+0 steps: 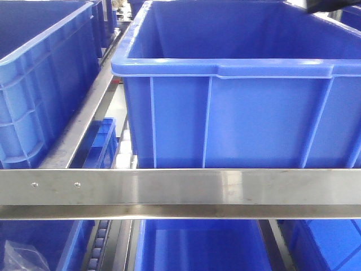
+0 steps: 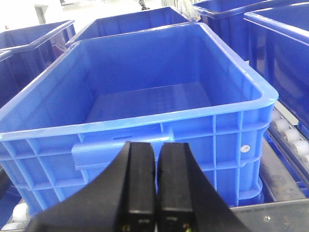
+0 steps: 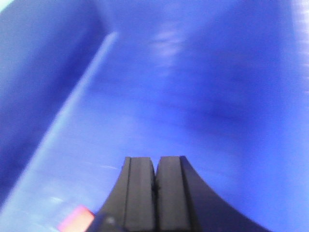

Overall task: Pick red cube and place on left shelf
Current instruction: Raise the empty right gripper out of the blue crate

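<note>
The red cube (image 3: 76, 218) shows only as a blurred corner at the bottom left of the right wrist view. It lies on the blue floor of a crate (image 3: 183, 96), just left of my right gripper (image 3: 155, 158) and apart from it. That gripper is shut with nothing between its fingers and hangs inside the crate. My left gripper (image 2: 156, 145) is also shut and empty, in front of the near wall of a big blue crate (image 2: 145, 92). The left shelf's steel front rail (image 1: 180, 192) crosses the front view under another blue crate (image 1: 237, 113).
More blue crates (image 1: 39, 73) stand on the rack to the left and on the tier below (image 1: 197, 248). White rollers (image 2: 289, 137) run along the right of the crate in the left wrist view. A dark shape (image 1: 327, 4) pokes in at the front view's top right.
</note>
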### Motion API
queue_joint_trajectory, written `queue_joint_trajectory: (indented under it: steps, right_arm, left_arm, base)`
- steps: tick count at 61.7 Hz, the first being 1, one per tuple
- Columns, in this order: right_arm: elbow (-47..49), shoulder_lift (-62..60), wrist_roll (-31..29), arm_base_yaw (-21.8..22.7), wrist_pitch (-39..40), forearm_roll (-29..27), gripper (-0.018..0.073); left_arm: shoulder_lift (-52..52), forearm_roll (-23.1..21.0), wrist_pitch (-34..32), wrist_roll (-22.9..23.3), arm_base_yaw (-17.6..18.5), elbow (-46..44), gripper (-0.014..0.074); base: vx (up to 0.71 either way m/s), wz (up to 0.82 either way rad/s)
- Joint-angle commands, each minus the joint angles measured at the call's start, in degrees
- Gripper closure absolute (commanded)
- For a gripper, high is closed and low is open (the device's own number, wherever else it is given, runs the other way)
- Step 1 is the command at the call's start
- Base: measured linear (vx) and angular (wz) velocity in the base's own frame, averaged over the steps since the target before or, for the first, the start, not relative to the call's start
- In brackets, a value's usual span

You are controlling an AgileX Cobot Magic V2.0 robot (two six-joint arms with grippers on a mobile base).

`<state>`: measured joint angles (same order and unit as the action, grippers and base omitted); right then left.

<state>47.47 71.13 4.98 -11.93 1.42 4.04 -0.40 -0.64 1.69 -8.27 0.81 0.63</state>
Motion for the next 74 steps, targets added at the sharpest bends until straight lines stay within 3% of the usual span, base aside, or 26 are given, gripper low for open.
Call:
queue_joint_trajectory:
  steps: [1,25,34,74]
  right_arm:
    - [-2.2,-7.2,-0.1,2.2,7.2,0.5,0.0503]
    - [-21.2,-32.4,-0.1,9.1,7.3,0.5,0.0503]
    - [-26.0,-39.5,-0.1,9.4,6.9,0.5,0.0503]
    - [-27.3,-40.4,-0.1,9.4,6.0,0.5,0.0503]
  left_arm:
    - [0.0,-0.3,-5.2,0.0,0.4,1.3,0.0491]
    - [0.0,-0.3,-5.2,0.0,0.4,1.3,0.0491]
    - [0.0,-0.3,-5.2,0.0,0.4,1.3,0.0491]
    - [0.0,-0.3,-5.2,0.0,0.4,1.3,0.0491]
  base:
    - [0.00,0.00]
    - [0.00,0.00]
    - [0.00,0.00]
    - [0.00,0.00]
